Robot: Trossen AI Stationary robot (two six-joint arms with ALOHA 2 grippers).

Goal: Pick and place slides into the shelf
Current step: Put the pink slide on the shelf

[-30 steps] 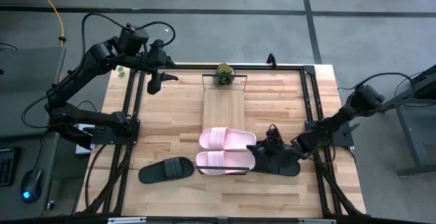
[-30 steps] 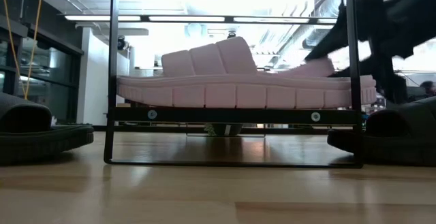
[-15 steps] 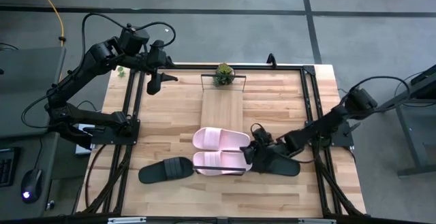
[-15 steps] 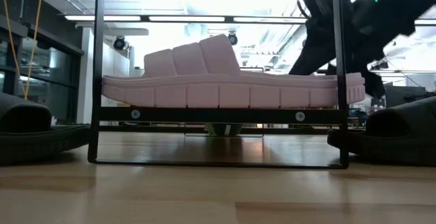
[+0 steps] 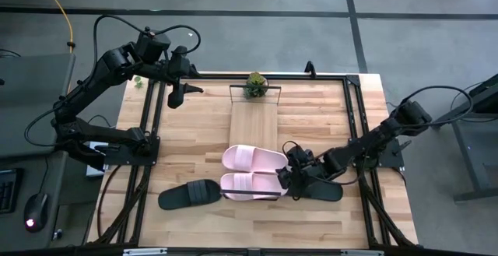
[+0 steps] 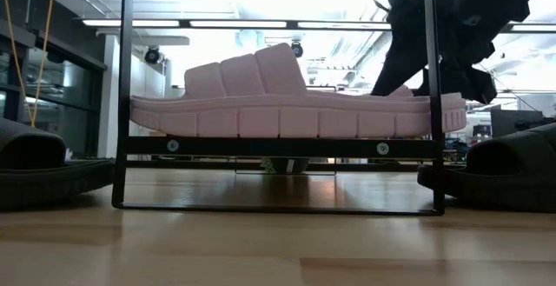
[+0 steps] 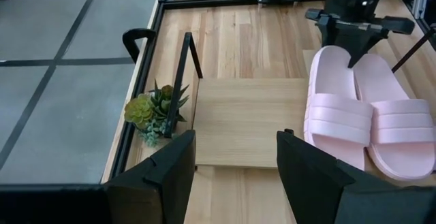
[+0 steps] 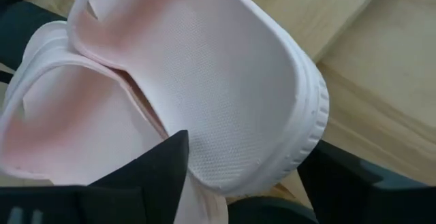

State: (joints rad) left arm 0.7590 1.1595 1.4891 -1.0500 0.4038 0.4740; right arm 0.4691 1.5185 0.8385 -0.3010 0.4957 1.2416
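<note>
Your right tool [image 5: 289, 175] sits at the heel ends of the two pink slides [image 5: 253, 172], which lie side by side on the near end of the shelf [image 5: 254, 120]. Its fingers [image 8: 153, 169] stand spread with one pink heel between them, not pinched. Before you back out, check both pink slides sit square on the board; the heels overhang its side edge toward your right arm, so nudge them further from the tool to leave room. Draw the tool straight back so it does not drag a heel along. One black slide [image 5: 315, 187] lies right under your right arm, just behind the tool; the other black slide [image 5: 189, 194] rests on the counter [image 5: 194, 139] well off to its side. Your left tool [image 5: 174, 94] hangs spread and idle past the shelf's far end. No brand, label or writing is readable on anything
</note>
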